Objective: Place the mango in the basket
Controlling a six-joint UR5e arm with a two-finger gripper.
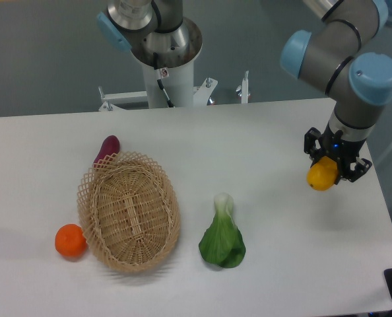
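I have the mango (322,176) at the right of the frame, lifted off the table (275,139) and pinched between the gripper (333,172) fingers, which are closed onto it; its long axis I can't read from here. The basket (129,211) sits well apart toward the lower left, so I judge the carry runs leftward across the frame. I count one mango, one basket, one tangerine (70,240) touching its left rim, one purple vegetable (107,149) at its top, one leafy green (222,240) just right of it
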